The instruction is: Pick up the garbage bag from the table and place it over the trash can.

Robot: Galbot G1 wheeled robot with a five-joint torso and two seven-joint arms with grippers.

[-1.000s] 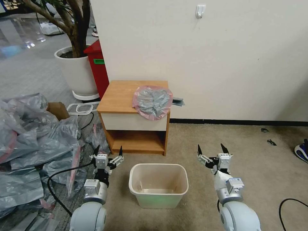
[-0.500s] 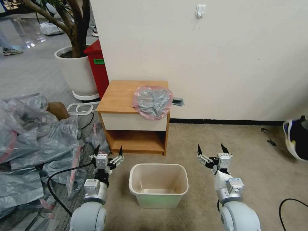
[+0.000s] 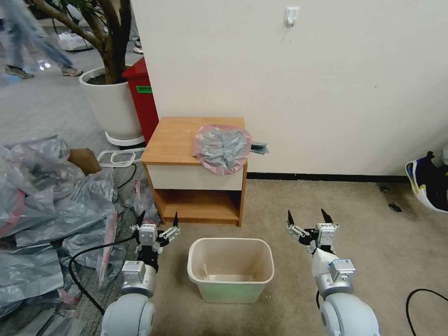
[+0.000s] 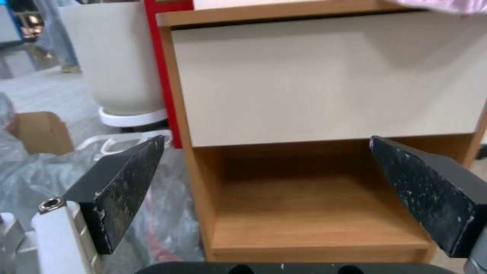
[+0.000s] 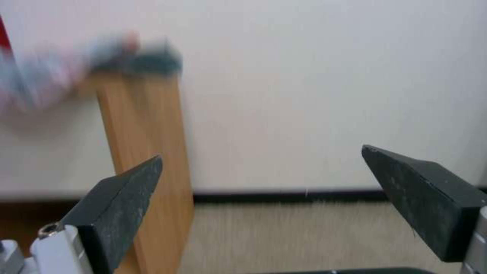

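The garbage bag (image 3: 221,148), grey crinkly plastic with a pink rim, lies on the right part of the table (image 3: 175,137), drooping over its front edge. The table's cream drawer front (image 4: 325,80) and open shelf face my left wrist camera. On the carpet in front of the table stands the beige trash can (image 3: 230,269), with nothing in it. My left gripper (image 3: 157,219) hovers open to the can's left, low before the table. My right gripper (image 3: 307,217) hovers open to the can's right. In the right wrist view the bag (image 5: 45,80) is a blur on the table top.
A heap of grey bags (image 3: 42,210) and a black cable cover the floor at left. A white plant pot (image 3: 109,105) and a red bin (image 3: 140,95) stand behind the table. A person's shoe (image 3: 427,179) is at the right edge, a wall behind.
Neither my left arm nor the bag has moved, but my right gripper has risen slightly. The shoe at the right edge has shifted and a person now walks past at the far left.
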